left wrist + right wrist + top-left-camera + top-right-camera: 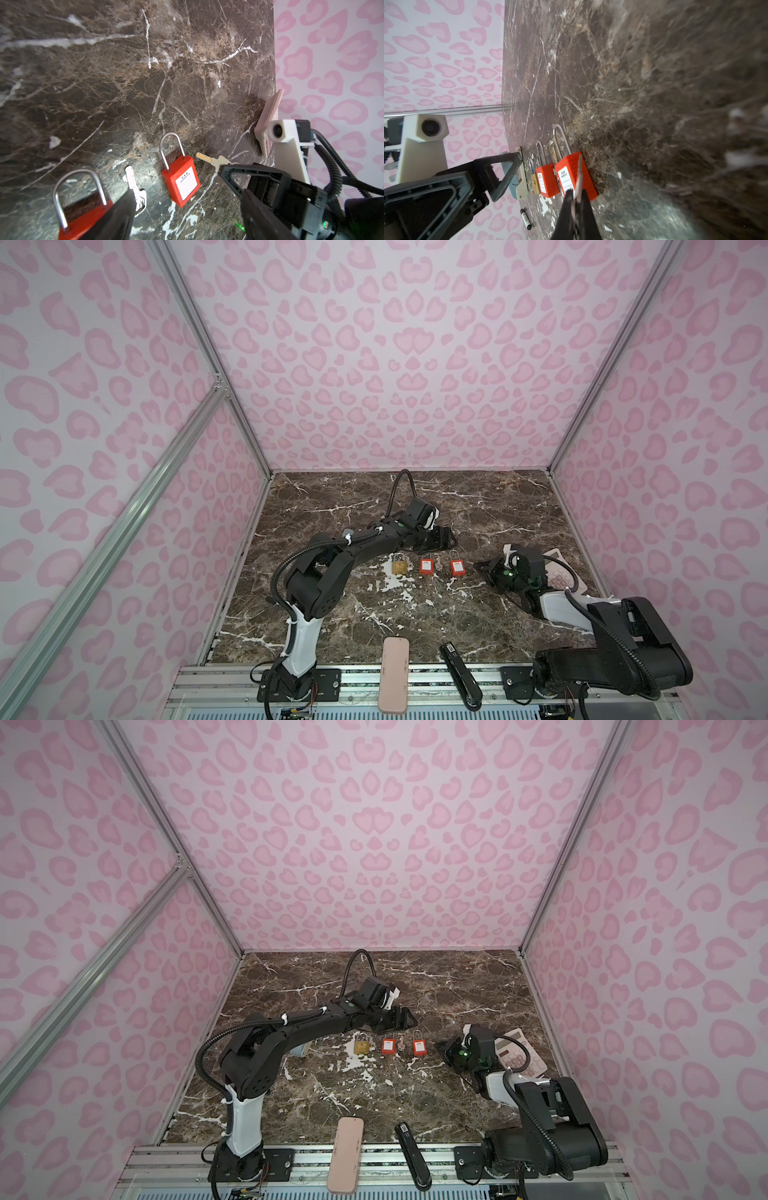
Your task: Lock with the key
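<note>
The left arm is reaching in across the marble surface (pixel 324 506), and the left pincer (pixel 441 537) is hanging low behind the row of locks, its jaws standing wide and gripping nothing. In front of it the row is lying flat in both top views, shackles pointing toward the back wall. The brass lock (pixel 400 566) is sitting at the left end and the left red lock (pixel 425 567) is lying just beside it. A loose key (pixel 439 563) is resting between the two red ones, and the right red lock (pixel 456 567) is ending the row. Right of that, the right pincer (pixel 478 565) is pointing low at the row with its jaws pressed together on the key (pixel 579 176), the blade sticking out toward the right red lock. Blade and lock are sitting just beside each other; whether they are touching I cannot tell. Farther right, a calculator (pixel 562 572) is lying near the side wall, partly hidden by the right arm.
</note>
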Available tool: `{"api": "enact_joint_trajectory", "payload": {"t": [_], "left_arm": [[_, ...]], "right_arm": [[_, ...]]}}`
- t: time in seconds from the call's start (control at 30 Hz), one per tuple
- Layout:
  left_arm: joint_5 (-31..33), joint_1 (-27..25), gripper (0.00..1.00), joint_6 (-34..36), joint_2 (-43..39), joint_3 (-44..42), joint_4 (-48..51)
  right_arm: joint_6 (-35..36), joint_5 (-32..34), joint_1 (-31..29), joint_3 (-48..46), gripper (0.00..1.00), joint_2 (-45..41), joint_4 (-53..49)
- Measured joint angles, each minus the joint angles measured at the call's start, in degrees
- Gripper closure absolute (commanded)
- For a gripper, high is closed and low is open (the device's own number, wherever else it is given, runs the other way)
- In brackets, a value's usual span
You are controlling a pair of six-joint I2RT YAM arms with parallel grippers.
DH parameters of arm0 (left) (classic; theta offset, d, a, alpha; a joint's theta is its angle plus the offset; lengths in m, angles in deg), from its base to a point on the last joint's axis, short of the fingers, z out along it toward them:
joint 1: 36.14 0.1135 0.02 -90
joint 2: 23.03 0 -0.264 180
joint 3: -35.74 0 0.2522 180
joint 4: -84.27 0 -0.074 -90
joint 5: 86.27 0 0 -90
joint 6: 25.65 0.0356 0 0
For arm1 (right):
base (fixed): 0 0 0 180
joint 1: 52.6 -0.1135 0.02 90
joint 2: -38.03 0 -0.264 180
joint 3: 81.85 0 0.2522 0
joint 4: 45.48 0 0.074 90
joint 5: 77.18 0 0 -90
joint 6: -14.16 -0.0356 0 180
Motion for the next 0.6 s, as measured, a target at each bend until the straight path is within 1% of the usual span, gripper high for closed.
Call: {"api": "enact_joint_trajectory", "payload": {"t": [0.2,0.3,0.43,0.6], "left_arm": [[0.02,0.0,0.19,0.02,-0.13,-0.46,-0.04],[0.02,0.0,0.19,0.02,-0.13,-0.63,0.0],[0.02,0.0,0.19,0.02,-0.28,-0.7,-0.07],[0.02,0.0,0.19,0.0,-0.68,-0.76,-0.09]], "right_arm": [[-0.26,1.36,-0.46,-0.7,0.99,1.01,1.38],[-0.44,2.12,-0.81,-1.29,0.94,0.5,1.42],[-0.46,3.63,-1.25,-1.49,0.83,-0.31,1.11],[-0.7,5.03,-1.97,-2.03,0.64,-1.53,-0.72]]}}
